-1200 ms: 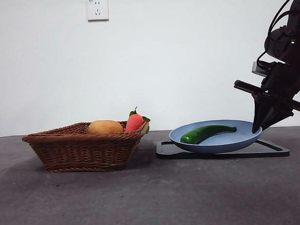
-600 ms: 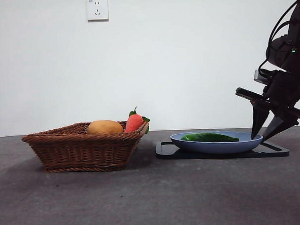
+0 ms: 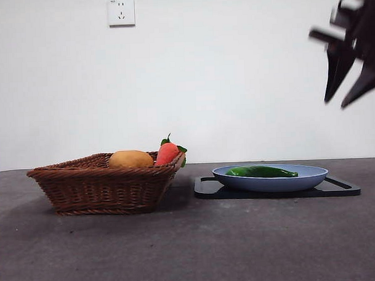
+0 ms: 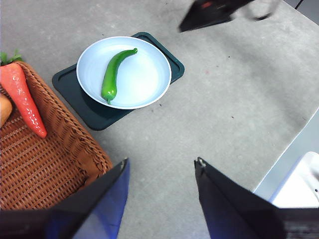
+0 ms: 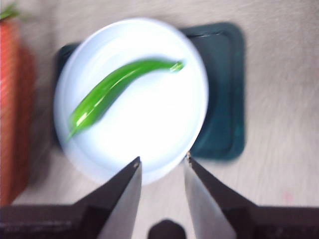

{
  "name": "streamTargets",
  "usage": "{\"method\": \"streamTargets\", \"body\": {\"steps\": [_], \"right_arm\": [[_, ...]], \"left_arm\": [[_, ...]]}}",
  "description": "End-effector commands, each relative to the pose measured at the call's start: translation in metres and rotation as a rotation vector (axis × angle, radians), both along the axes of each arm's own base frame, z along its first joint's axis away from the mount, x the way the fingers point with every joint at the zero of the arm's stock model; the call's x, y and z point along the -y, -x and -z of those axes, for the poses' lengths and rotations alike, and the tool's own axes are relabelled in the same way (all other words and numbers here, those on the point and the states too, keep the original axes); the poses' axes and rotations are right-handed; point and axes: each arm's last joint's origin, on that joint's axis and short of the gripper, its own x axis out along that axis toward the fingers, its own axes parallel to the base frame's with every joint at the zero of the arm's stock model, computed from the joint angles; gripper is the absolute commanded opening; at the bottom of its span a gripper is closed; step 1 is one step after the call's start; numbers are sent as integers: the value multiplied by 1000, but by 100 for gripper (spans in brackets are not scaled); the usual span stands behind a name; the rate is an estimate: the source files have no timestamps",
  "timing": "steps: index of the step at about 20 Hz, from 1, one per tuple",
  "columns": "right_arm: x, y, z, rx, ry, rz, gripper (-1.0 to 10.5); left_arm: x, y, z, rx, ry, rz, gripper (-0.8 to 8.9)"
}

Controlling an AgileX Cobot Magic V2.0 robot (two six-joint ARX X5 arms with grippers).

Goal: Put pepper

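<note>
You've got one pepper [image 3: 261,172], one blue plate [image 3: 312,175], one dark tray [image 3: 340,188], one wicker basket [image 3: 103,186]. Pepper: glossy green, slim, slightly curved, lying flat in the plate, right of centre in the front view. Right gripper [image 3: 350,79] at upper right, blurred, fingers parted, empty. Left gripper [image 4: 160,172] fingers wide apart, holding nothing.

The right end effector [image 3: 352,98] has let go of the plate's rim and risen high above it, jaws apart. The blue plate [image 3: 312,176], tilted a second ago, now sits flat on the black tray [image 3: 343,187], and the pepper [image 3: 261,172] lies level in it.
</note>
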Motion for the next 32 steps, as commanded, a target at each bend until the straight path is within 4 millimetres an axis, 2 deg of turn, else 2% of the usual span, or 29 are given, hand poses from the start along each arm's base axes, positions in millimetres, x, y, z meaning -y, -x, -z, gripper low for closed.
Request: {"method": "streamTargets", "body": {"steps": [1, 5, 10, 14, 18, 32], "right_arm": [[-8, 27, -30, 43, 28, -84, 153], [-19, 93, -71, 57, 44, -173, 152], [-22, 165, -97, 57, 59, -269, 85], [-19, 199, -108, 119, 74, -319, 3], [-16, 211, -113, 156, 61, -299, 4], [-16, 211, -113, 158, 64, -293, 4]], "left_arm": [[3, -1, -3, 18, 1, 10, 232], [3, -1, -4, 23, -1, 14, 232], [3, -1, -4, 23, -1, 14, 224], [3, -1, -4, 26, 3, 14, -3], [3, -1, -4, 26, 3, 15, 8], [3, -1, -4, 26, 4, 15, 8]]}}
